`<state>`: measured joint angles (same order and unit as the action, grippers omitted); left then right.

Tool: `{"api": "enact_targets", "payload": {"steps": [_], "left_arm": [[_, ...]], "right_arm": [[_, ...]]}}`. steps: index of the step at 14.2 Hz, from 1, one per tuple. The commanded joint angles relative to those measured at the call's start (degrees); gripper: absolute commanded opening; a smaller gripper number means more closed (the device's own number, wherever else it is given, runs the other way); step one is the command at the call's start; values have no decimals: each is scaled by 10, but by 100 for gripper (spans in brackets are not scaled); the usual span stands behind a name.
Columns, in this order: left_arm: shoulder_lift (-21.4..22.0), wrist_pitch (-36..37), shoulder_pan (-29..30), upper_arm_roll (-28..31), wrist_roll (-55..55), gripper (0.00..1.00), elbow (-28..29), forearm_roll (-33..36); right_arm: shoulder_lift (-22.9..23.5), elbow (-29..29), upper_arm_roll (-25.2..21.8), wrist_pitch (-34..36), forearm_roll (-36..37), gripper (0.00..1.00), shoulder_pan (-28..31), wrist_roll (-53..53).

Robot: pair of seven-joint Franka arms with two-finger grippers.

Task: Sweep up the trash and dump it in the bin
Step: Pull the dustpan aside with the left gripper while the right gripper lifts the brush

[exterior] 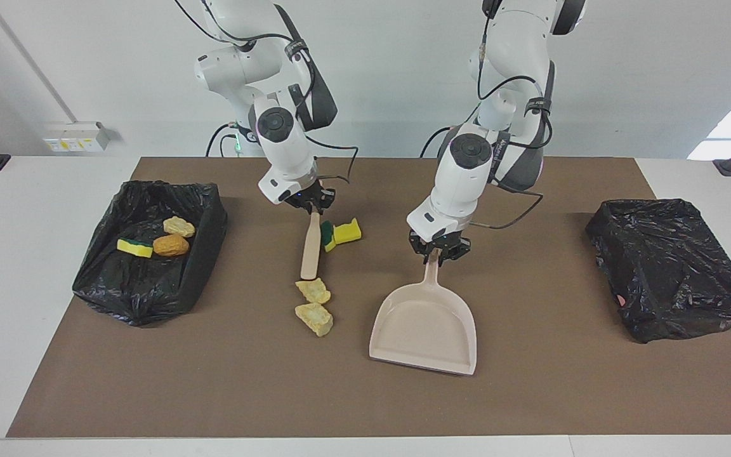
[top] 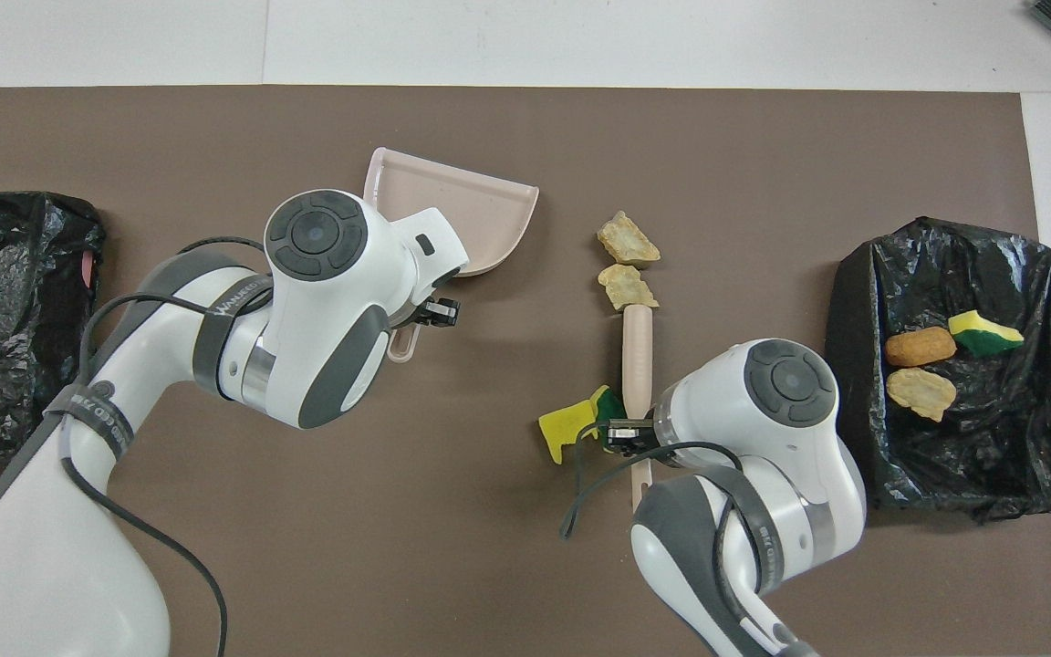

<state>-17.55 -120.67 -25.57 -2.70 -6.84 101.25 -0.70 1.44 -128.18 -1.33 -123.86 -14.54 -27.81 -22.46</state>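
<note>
Three sponge bits lie in the bin at the mat's edge, four wait mid-mat while my right gripper squeezes the brush and my left gripper pinches the dustpan.

Beige dustpan, yellow sponge chunks

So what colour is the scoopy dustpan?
The dustpan is pale pinkish beige, plain all over; the facing view shows it best.

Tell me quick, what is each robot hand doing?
Left tool: shut on the dustpan handle.
Right tool: shut on the brush handle.
</note>
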Motion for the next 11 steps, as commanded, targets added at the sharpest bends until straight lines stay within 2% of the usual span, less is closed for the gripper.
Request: {"api": "enact_targets", "payload": {"steps": [1, 6, 9, 11], "left_arm": [[36, 59, 25, -2, 123, 0, 8, 11], [88, 155, 96, -3, 382, 0, 18, 11], [95, 188, 150, -2, 590, 0, 20, 29], [110, 175, 167, -3, 686, 0, 49, 50]], "right_arm": [[25, 45, 0, 15, -27, 0, -22, 8], [8, 88, -9, 123, -6, 0, -10, 50], [4, 131, -4, 170, 96, 0, 13, 83], [9, 137, -7, 161, 150, 0, 18, 124]]}}
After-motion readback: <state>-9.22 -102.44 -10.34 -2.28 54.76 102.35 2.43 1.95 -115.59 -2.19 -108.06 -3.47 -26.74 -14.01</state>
